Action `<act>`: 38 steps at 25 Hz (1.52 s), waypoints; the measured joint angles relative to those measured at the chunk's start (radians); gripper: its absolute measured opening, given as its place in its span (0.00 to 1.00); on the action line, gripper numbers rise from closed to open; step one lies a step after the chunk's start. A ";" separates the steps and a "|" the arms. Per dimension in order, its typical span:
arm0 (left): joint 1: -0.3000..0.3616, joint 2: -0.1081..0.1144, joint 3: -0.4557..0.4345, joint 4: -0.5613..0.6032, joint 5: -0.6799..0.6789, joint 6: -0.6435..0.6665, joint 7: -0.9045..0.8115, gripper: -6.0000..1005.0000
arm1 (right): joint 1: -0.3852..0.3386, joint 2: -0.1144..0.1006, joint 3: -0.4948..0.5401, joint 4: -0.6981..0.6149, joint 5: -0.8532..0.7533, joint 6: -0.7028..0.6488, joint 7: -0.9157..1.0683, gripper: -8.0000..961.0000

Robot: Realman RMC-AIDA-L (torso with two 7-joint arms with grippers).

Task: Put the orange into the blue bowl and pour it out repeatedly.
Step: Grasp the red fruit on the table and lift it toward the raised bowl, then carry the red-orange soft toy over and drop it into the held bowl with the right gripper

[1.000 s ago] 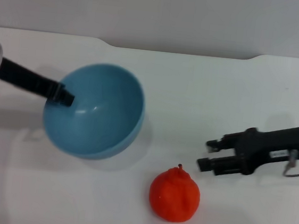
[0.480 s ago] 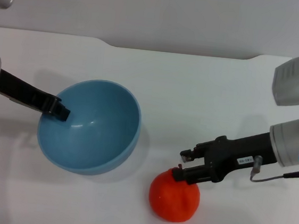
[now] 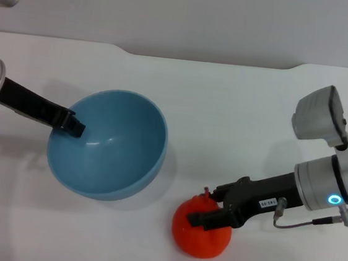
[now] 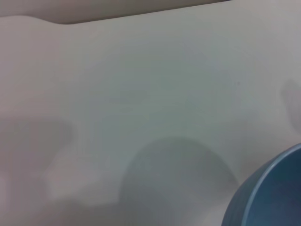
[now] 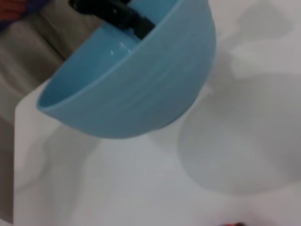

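Seeing white bench (image 3: 238,112) filling my head view, far edge running along grey wall, shallow notch cutting into that edge. Orange (image 3: 200,233) sitting directly on bench near front, right of centre. Blue bowl (image 3: 107,142) appearing tilted, left of orange and apart from it; not telling whether it is resting on bench.

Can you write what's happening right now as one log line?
left gripper: holding bowl rim | right gripper: at orange, grasp unclear | orange: on table
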 joint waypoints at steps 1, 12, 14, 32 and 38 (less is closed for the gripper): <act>-0.001 0.000 0.000 0.000 -0.003 0.000 0.001 0.00 | 0.002 0.000 -0.027 0.004 0.001 0.019 0.007 0.64; -0.014 0.001 0.000 0.000 -0.004 -0.001 0.004 0.00 | -0.021 -0.006 -0.059 -0.047 0.003 -0.006 0.007 0.49; -0.019 0.000 0.001 -0.004 -0.002 -0.008 0.005 0.00 | -0.042 -0.009 -0.049 -0.078 0.006 -0.020 0.007 0.44; -0.118 -0.011 0.203 -0.156 -0.006 -0.115 -0.011 0.00 | -0.278 -0.091 0.302 -0.389 -0.002 -0.378 0.007 0.12; -0.170 -0.018 0.441 -0.186 -0.080 -0.186 -0.093 0.00 | -0.298 -0.073 0.375 -0.520 0.000 -0.498 0.010 0.07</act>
